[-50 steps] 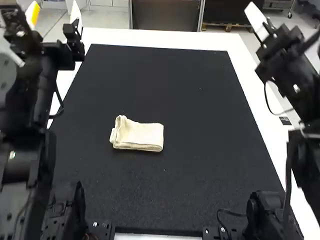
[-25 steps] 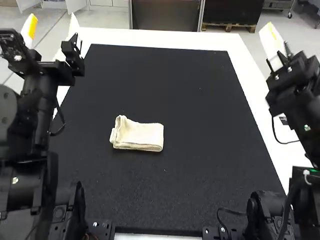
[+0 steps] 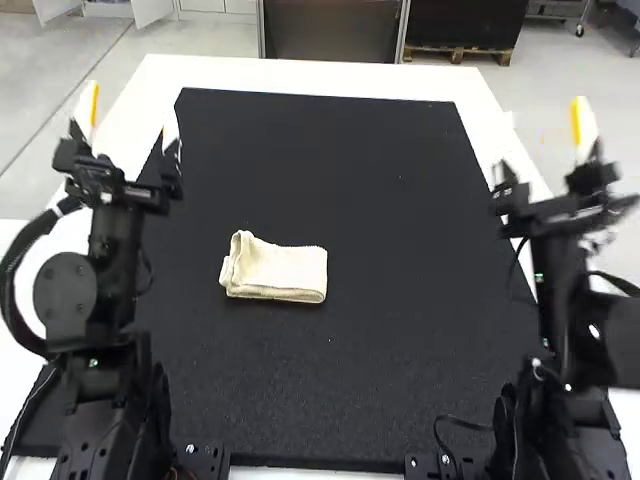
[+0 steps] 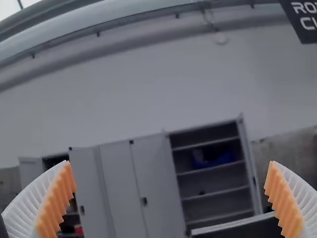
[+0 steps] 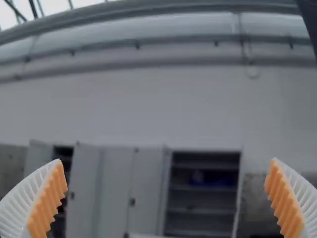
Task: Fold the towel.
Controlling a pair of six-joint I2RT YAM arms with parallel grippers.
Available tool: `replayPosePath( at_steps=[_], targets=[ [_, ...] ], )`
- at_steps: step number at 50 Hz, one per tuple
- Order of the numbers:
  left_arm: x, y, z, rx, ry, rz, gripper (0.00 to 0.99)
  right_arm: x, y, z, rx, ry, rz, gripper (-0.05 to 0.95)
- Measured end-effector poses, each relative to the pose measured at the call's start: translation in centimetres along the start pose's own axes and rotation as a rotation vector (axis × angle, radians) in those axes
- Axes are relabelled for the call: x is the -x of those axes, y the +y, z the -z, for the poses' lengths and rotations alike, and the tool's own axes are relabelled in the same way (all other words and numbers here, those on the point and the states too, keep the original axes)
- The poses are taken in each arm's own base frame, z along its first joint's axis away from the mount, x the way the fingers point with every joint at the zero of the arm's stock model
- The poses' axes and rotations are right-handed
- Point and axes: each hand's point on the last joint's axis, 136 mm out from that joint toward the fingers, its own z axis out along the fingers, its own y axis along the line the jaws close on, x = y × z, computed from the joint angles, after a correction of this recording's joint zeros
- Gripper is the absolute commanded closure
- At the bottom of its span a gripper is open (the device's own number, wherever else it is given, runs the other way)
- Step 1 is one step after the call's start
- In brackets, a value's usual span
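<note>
The left fingers (image 4: pixel 58 198) and the right fingers (image 5: pixel 286 202) have been pulled back, wide apart and empty. The towel (image 3: pixel 280 268) is left folded on the black mat (image 3: pixel 400 230), so the job looks done.

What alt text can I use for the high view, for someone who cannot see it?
A cream towel, folded into a rough rectangle, lies on a black mat on a white table. The left gripper and right gripper are open, one on each side, away from it.
</note>
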Motion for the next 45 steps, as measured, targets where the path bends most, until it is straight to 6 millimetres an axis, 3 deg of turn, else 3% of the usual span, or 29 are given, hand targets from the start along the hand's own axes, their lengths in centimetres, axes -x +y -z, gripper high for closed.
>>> replayPosePath(
  at_steps=[3,12,14,20,26,45],
  targets=[
    [-3.1,-0.3,0.3,-0.008,0.117,0.022,0.102,-3.5,-0.7,0.2,-0.035,0.137,-0.002,-0.02],
    [-9.4,-1.0,1.9,-0.022,0.383,0.077,0.092,-8.8,-1.6,1.6,-0.093,0.356,-0.055,-0.02],
    [-10.9,-1.2,2.6,-0.025,0.451,0.089,0.049,-10.0,-1.9,2.2,-0.109,0.41,-0.066,-0.02],
    [-12.3,-1.2,3.3,-0.019,0.514,0.106,0.036,-13.0,-2.6,3.9,-0.161,0.545,-0.086,-0.02],
    [-14.5,-1.5,4.7,-0.017,0.622,0.124,0.036,-17.3,-2.9,7.3,-0.193,0.766,-0.083,-0.02],
    [-15.4,-1.6,5.4,-0.02,0.666,0.131,0.036,-17.3,-2.9,7.4,-0.175,0.774,-0.025,-0.02]
  ],
)
